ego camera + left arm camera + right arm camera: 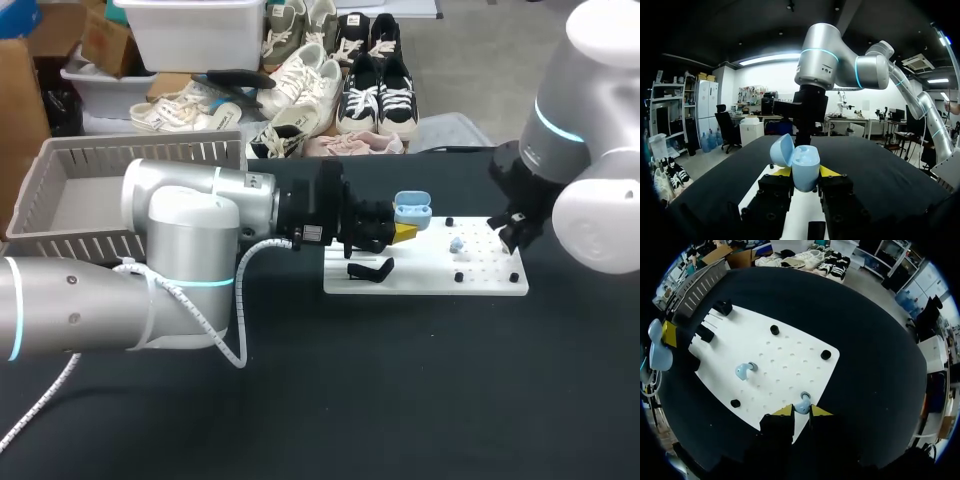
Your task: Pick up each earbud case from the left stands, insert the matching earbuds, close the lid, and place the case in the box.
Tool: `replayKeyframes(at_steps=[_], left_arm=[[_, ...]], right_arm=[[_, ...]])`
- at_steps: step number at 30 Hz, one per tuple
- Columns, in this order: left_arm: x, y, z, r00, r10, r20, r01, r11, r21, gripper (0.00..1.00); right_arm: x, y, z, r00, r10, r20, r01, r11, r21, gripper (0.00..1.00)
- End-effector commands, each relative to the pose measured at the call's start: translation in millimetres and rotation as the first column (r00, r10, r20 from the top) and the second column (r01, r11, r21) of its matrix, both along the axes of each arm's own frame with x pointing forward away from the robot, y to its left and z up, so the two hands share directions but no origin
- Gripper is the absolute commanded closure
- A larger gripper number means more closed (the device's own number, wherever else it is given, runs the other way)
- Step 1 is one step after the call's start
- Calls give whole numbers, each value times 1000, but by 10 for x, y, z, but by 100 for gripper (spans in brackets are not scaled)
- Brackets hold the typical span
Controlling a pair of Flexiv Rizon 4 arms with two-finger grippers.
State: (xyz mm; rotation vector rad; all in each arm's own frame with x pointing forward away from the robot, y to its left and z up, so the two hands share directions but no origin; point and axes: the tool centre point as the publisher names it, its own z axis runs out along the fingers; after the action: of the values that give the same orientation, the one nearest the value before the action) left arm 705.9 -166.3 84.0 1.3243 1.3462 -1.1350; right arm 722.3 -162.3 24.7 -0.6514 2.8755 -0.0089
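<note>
Over the white pegboard (425,285), at its end nearest the grey slatted box (100,152), the left gripper (805,176) clamps the light-blue earbud case (805,167) from both sides, with its lid (782,151) hinged open. At the pegboard's opposite edge the right gripper (802,411) is down at one light-blue earbud (802,404); whether it has a hold I cannot tell. A second earbud (743,371) sits nearer the pegboard's middle.

The step looks like fetching the first bud. Pinch it squarely across its body, lift it straight off the pegboard, and bring it to the case with the stem lined up to its well and the case held level.

No bud shows in the case, and no case shows in the visible part of the box.
</note>
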Motion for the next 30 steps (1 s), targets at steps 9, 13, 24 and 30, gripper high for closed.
replayKeyframes(at_steps=[9, 13, 24, 30], left_arm=[[-9, 0, -5, 1000, 4, 2, -4, 1000, -1, 100], [-9, 0, -5, 1000, 4, 2, -4, 1000, -1, 100], [-9, 0, -5, 1000, 4, 2, -4, 1000, -1, 100], [-9, 0, -5, 1000, 4, 2, -4, 1000, -1, 100]], right_arm=[[-58, -35, 117, 1000, -17, 16, 17, 1000, -4, 100], [-89, -43, 217, 999, -19, 26, 19, 1000, -7, 100], [-165, 55, 439, 999, 34, 7, -34, 999, 8, 100], [-236, 150, 512, 996, 86, -29, -85, 996, 17, 100]])
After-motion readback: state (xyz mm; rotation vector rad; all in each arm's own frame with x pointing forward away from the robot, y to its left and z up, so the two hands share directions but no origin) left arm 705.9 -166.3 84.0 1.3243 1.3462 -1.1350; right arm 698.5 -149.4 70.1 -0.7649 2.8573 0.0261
